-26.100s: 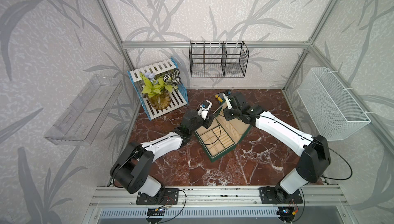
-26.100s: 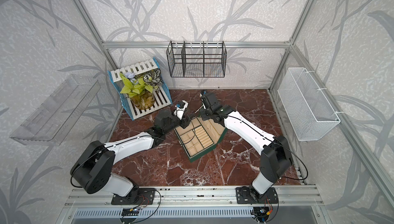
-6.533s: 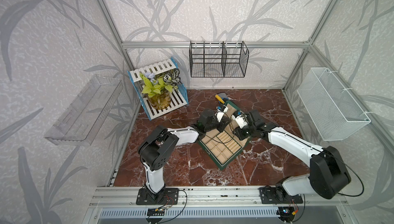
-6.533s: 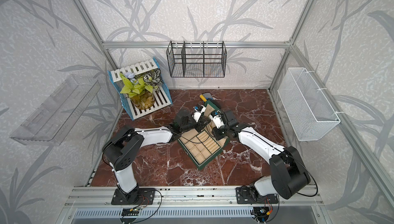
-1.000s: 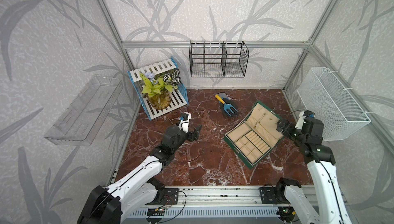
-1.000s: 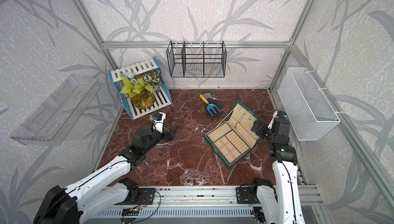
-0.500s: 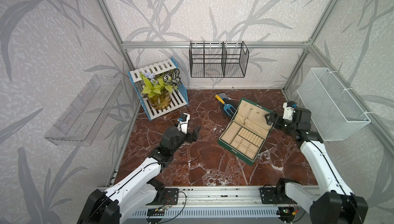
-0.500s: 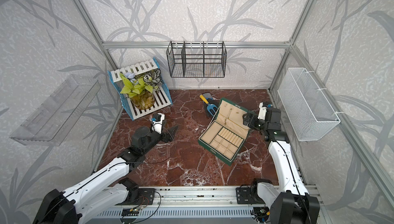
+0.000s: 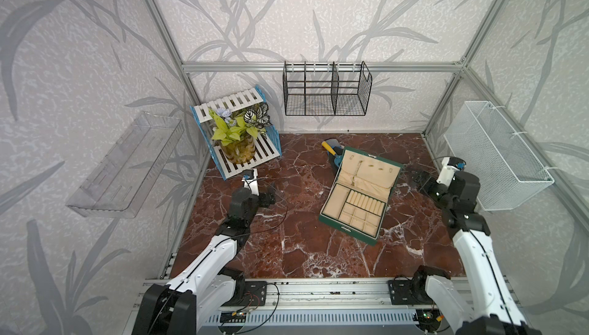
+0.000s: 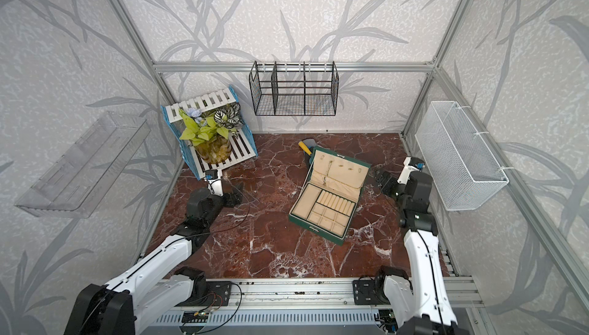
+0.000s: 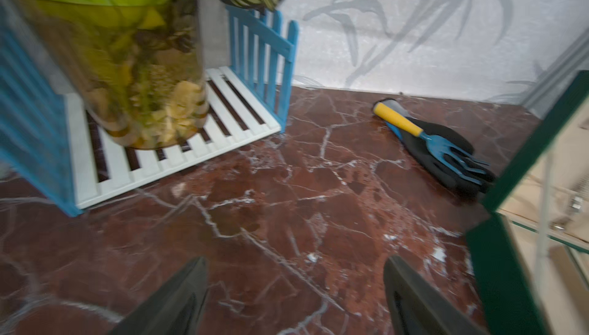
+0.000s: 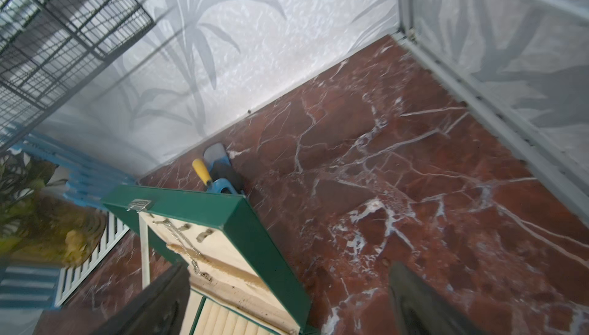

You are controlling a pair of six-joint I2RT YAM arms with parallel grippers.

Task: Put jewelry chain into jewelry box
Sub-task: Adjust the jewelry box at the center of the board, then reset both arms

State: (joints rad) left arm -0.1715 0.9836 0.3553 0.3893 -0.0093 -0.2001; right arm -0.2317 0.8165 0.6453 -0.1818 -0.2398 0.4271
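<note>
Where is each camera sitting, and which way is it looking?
Top views: high above the robot's base, side by side, looking down on the whole marble floor; both arms, left hand and right hand show.
Left wrist: on the left arm, looking low across the floor at the plant vase, garden fork and jewelry box; its open fingers show.
Right wrist: on the right arm, looking at the box's open lid with the jewelry chain; its open fingers show.
Shared: both wrist views catch the garden fork and jewelry box.
</note>
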